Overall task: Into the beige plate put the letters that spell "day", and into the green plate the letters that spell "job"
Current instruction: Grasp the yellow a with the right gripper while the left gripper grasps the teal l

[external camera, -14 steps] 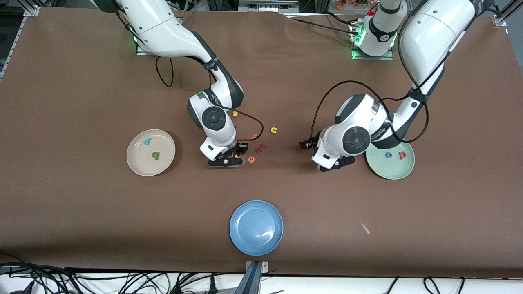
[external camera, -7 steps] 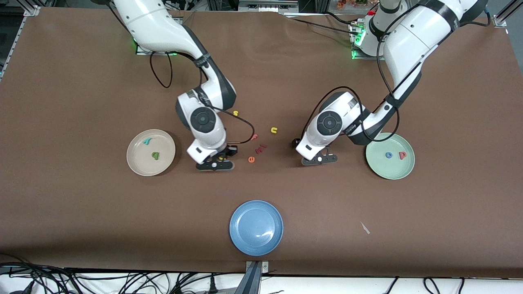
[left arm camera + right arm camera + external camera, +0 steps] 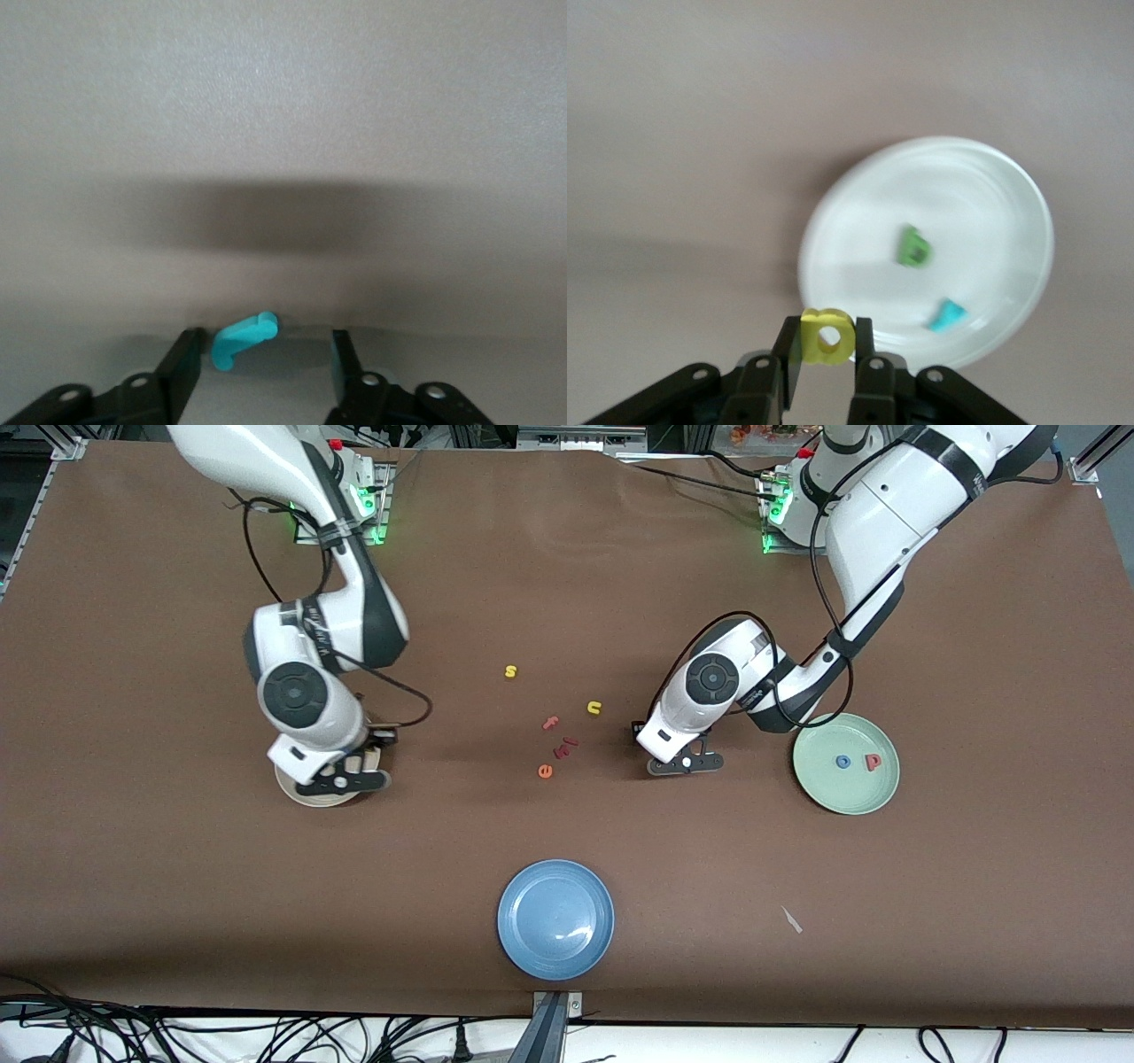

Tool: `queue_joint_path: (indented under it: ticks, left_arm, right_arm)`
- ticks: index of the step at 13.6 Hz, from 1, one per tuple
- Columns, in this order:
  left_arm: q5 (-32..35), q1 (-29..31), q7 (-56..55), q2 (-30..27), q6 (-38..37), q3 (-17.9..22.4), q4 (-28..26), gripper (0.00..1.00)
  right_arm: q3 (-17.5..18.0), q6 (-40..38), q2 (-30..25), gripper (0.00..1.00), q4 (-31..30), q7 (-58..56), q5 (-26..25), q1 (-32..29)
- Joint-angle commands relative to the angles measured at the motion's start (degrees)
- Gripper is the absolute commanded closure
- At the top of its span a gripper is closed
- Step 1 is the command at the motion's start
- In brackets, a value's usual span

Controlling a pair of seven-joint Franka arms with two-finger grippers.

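Right gripper (image 3: 827, 347) clamped on yellow a (image 3: 827, 336), up over beige plate (image 3: 1028, 266) — green d (image 3: 914, 246) and teal y (image 3: 949, 315) lying below in it. Left gripper (image 3: 263, 363) low at table, jaws apart around teal j (image 3: 243, 337) — not touching it.

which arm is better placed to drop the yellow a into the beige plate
Right. The right claw is shut on the yellow a just short of the beige plate's rim; the left claw straddles the teal j near the green plate.

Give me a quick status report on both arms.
Right gripper shut on yellow a, over beige plate. Left gripper straddling teal j on table, fingers not yet touching. Nothing in the way.
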Motion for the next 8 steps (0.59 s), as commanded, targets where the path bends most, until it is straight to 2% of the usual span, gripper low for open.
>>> queue_joint_path:
  ticks: [1, 3, 4, 8]
  left_arm:
    - [2.77, 0.38, -1.15, -0.38, 0.70, 0.24, -0.83, 0.50]
    - [3.03, 0.55, -1.23, -0.21, 0.70, 0.42, -0.65, 0.56]
    - [3.12, 0.47, -1.23, -0.21, 0.70, 0.77, -0.74, 0.61]
    - [3.03, 0.03, -1.50, -0.12, 0.43, 1.12, -0.74, 0.87]
  right_arm:
    - [-2.71, 4.20, -5.62, 0.84, -11.91, -6.03, 0.00, 0.44]
    - [-3.86, 5.71, -5.36, 0.81, -13.94, -8.05, 0.00, 0.09]
    - [-3.86, 5.80, -5.10, 0.78, -14.39, -8.15, 0.00, 0.09]
    - [-3.51, 8.42, -2.65, 0.78, -14.31, -8.24, 2.36, 0.09]
